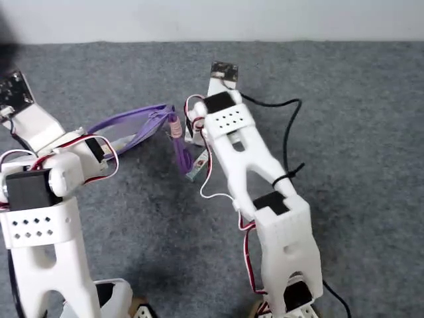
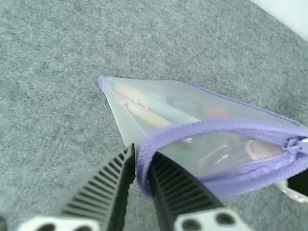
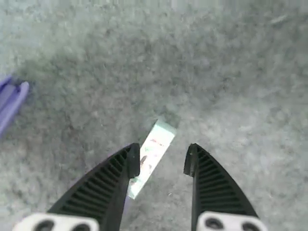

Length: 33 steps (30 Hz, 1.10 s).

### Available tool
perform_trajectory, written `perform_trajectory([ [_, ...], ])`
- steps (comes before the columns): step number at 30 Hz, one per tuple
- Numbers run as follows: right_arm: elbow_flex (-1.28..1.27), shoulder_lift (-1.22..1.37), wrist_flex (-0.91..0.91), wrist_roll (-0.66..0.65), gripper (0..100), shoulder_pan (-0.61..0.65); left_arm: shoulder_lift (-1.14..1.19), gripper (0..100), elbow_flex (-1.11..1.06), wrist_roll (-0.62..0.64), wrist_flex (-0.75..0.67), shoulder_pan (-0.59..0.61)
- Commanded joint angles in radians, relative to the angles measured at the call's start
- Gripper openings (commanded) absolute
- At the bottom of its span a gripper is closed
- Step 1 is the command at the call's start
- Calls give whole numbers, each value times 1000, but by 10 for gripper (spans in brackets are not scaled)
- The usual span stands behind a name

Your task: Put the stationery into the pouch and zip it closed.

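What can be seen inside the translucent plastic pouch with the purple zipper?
Through the translucent plastic pouch, several long items show, peach and pale blue-green; they are too blurred to identify. The purple zipper band covers whatever lies beneath it.

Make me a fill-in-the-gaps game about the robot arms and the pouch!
1. The left gripper pinches the pouch by its ____ zipper edge.
2. The right gripper has its jaws ____.
3. The small pale item on the table lies just below the ____ gripper.
Missing words: purple; open; right.
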<state>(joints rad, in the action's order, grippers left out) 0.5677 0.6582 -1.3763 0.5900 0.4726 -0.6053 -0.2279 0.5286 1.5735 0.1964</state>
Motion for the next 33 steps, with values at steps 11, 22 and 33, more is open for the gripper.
perform_trajectory([
  [11, 58, 116, 5, 12, 157, 27, 5, 11, 35, 9, 2, 6],
  [22, 58, 116, -21, 9, 8, -31, 5, 11, 35, 9, 2, 6],
  [33, 58, 58, -226, 3, 8, -45, 5, 11, 33, 9, 6, 6],
])
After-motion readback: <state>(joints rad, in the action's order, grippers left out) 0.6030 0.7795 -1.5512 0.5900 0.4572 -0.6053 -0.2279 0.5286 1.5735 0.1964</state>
